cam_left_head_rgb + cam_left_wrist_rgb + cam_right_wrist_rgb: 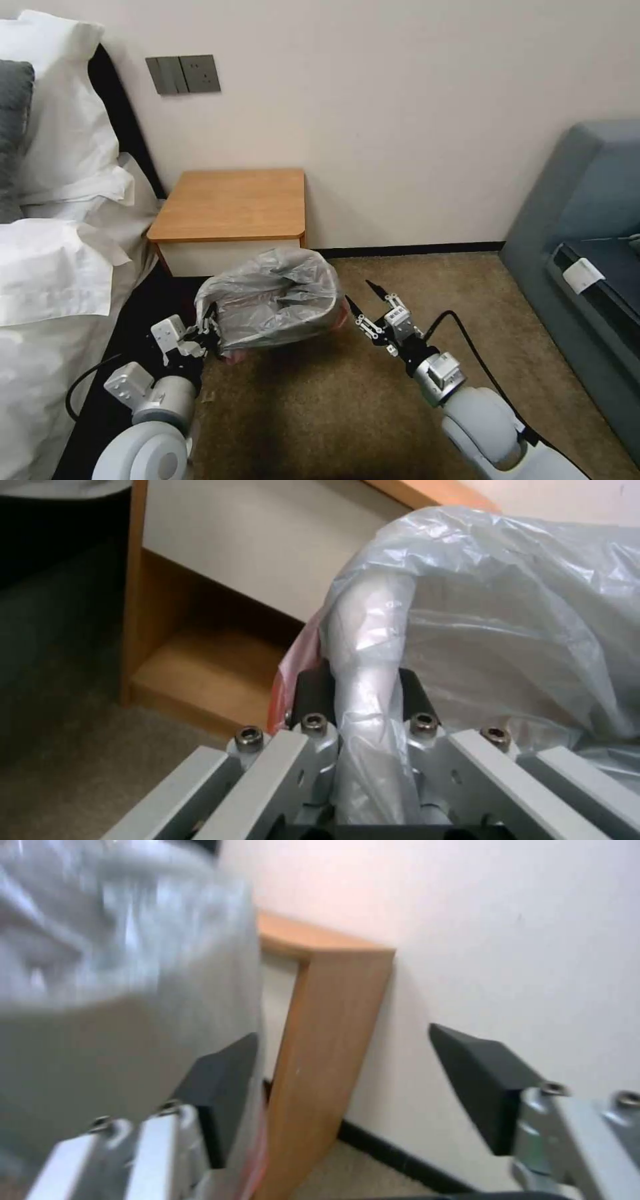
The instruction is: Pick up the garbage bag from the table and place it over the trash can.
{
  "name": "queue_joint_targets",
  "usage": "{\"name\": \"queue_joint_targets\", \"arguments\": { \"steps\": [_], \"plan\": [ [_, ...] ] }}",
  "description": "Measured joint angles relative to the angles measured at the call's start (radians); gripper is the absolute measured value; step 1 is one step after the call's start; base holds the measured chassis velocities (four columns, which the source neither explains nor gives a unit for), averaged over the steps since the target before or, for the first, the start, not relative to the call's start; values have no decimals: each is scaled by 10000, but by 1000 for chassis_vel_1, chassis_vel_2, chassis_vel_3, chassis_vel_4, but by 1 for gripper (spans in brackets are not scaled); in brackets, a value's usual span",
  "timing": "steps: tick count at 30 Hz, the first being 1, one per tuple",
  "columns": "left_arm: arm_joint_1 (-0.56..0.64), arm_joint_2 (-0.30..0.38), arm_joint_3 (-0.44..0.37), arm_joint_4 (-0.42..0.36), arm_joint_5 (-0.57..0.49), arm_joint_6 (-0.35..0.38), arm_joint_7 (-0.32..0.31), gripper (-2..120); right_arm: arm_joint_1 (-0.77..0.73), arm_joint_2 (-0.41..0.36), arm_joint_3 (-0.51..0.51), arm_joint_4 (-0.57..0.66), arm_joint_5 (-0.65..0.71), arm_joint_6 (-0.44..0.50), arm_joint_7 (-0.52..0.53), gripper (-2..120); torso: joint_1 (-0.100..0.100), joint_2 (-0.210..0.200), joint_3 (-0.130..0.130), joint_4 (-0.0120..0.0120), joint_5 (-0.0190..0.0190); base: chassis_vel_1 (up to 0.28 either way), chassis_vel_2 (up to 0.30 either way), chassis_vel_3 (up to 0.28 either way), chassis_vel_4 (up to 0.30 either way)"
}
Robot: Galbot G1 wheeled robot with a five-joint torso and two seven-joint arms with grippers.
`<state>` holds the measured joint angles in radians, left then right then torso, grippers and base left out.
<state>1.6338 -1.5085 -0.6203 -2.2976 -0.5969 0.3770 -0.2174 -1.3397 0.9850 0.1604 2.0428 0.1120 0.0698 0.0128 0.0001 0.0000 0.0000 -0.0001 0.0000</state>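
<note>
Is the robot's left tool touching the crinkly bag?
Touching. In the left wrist view the left tool is shut on the trash can's bag-covered rim, with plastic squeezed between both black pads.

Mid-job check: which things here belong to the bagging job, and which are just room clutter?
Job:
garbage bag, draped over the trash can, whose wall shows through the plastic
table
left gripper, shut on the can's bag-covered rim
right gripper, open beside the bag

Just there:
bed
pillows
wall socket
sofa
carpet
</note>
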Motion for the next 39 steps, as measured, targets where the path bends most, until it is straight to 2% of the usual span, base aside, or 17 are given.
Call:
{"name": "queue_joint_targets", "arguments": {
  "steps": [1,3,5,7,9,10,15,18,19,22,23,26,27,29,30,32,39],
  "plan": [
    [6,37,35,64,258,-60,69,7,39,-8,35,112,108,78,-1,79,0,0,0,-1,0,0,0,0,0],
    [11,53,47,85,353,-86,99,7,67,-10,40,151,157,107,-1,80,0,0,0,-1,0,0,0,0,0],
    [81,249,128,201,1067,-277,360,7,409,-69,27,453,633,267,-157,93,0,0,0,0,0,0,0,0,0],
    [117,344,145,211,1256,-327,461,7,591,-137,-31,603,815,270,-313,96,0,0,0,1,0,0,0,0,0],
    [152,456,154,211,1525,-403,660,7,884,-269,-168,816,1063,200,-485,89,0,0,0,2,0,0,0,0,0],
    [196,559,210,210,2182,-526,1053,7,1558,-637,-737,1163,1678,-265,-600,76,0,0,0,0,-1,0,0,0,0],
    [244,630,285,189,2991,-662,1387,7,2543,-1140,-1667,1303,2292,-912,-641,63,-1,0,0,2,-1,0,0,0,0],
    [265,717,339,274,3926,-924,1570,7,3746,-1551,-2970,1345,3013,-2004,-630,46,-1,0,0,0,-1,0,0,0,0],
    [265,717,339,274,3926,-924,1570,7,3746,-1551,-2970,1345,3013,-2004,-630,46,-1,0,0,0,-1,0,0,0,0],
    [292,729,355,351,4402,-1064,1597,7,4962,-1688,-4176,1301,3543,-2927,-583,33,-1,0,0,2,-1,0,0,0,0],
    [292,729,355,351,4402,-1064,1597,7,4962,-1688,-4176,1301,3543,-2927,-583,33,-1,0,0,2,-1,0,0,0,0],
    [283,679,406,355,4504,-1096,1604,7,6193,-1802,-5254,1050,3958,-3832,-648,18,-1,0,1,2,-1,0,0,0,0],
    [283,679,406,355,4504,-1096,1604,7,6193,-1802,-5254,1050,3958,-3832,-648,18,-1,0,1,2,-1,0,0,0,0],
    [251,636,451,354,4521,-1096,1620,7,6982,-1842,-6079,677,3994,-4175,-779,8,-1,0,0,2,-1,0,0,0,0],
    [251,636,451,354,4521,-1096,1620,7,6982,-1842,-6079,677,3994,-4175,-779,8,-1,0,0,2,-1,0,0,0,0],
    [243,612,480,354,4579,-1093,1630,7,7514,-1824,-6809,324,3999,-4378,-841,0,-1,0,1,0,0,0,0,0,0],
    [257,555,514,386,4739,-1076,1649,7,8231,-1333,-7791,-674,3708,-4579,-1013,0,-1,0,0,0,0,0,0,0,0]
  ]
}}
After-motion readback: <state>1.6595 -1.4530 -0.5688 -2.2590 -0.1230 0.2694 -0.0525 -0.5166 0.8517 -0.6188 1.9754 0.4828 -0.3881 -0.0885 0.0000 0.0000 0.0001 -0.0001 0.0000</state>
